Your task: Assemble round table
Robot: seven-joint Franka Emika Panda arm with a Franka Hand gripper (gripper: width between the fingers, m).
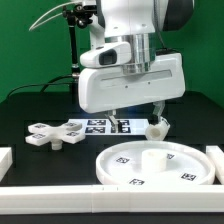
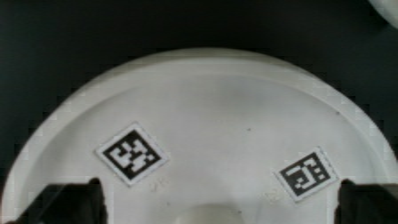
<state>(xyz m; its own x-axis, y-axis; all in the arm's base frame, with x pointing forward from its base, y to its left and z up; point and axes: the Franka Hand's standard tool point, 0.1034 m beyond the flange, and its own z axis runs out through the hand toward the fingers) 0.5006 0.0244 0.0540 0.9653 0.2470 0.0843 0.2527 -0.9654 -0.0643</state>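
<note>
End effector (image 1: 137, 113) points downward, its fingers spread apart

In the exterior view the gripper (image 1: 137, 117) covers part of the marker board (image 1: 98, 125), and the border rail (image 1: 60, 191) along the table's front edge hides the near rim of the round disc (image 1: 150, 165). In the wrist view the disc runs off the picture's edges. Its tags (image 2: 132, 154) are sharp and the fingers (image 2: 68, 203) are dark smears.

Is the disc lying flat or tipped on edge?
Flat, rim up: the disc shows its inner face and tags from above.
</note>
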